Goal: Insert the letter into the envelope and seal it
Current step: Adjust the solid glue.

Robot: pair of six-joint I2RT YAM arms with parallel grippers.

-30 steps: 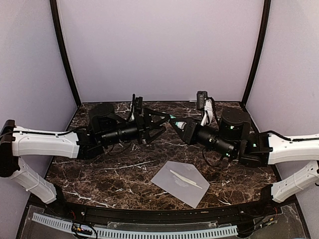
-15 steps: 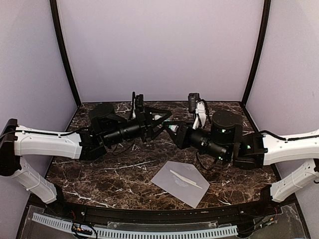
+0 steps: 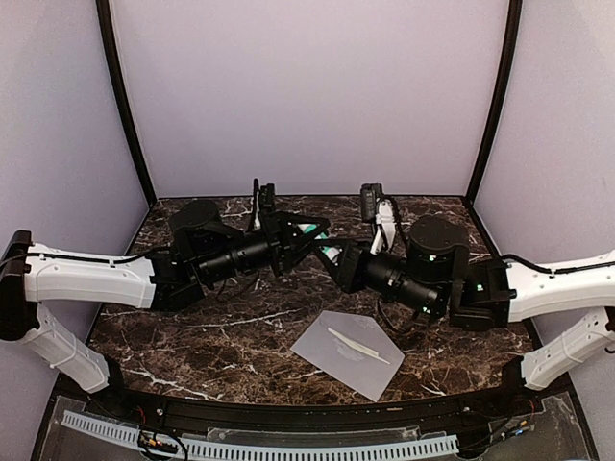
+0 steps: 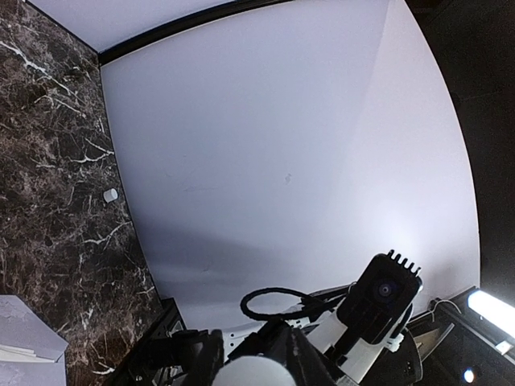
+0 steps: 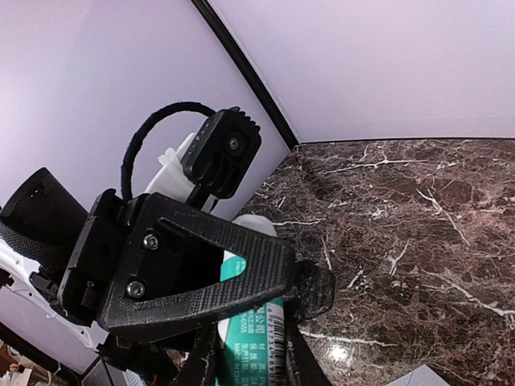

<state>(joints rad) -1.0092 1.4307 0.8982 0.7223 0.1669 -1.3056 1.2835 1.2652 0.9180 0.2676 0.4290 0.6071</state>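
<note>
One letter (image 3: 357,346), a narrow folded strip, lies on the one envelope (image 3: 360,376) at lower centre, its long axis running upper left to lower right. At mid-frame the right gripper (image 3: 334,255) clamps one green-labelled tube (image 5: 251,322). The left gripper (image 3: 306,233) meets the tube's white end and grips it.

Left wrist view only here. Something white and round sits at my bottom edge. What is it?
Observer: The end of a glue stick; the right wrist view shows its green label and barcode.
Operator: Who has it?
Observer: Both grippers, jaws shut on it, up off the marble.
Operator: And the letter?
Observer: The letter, folded to a narrow pale strip, lies diagonally on top of the grey envelope.
</note>
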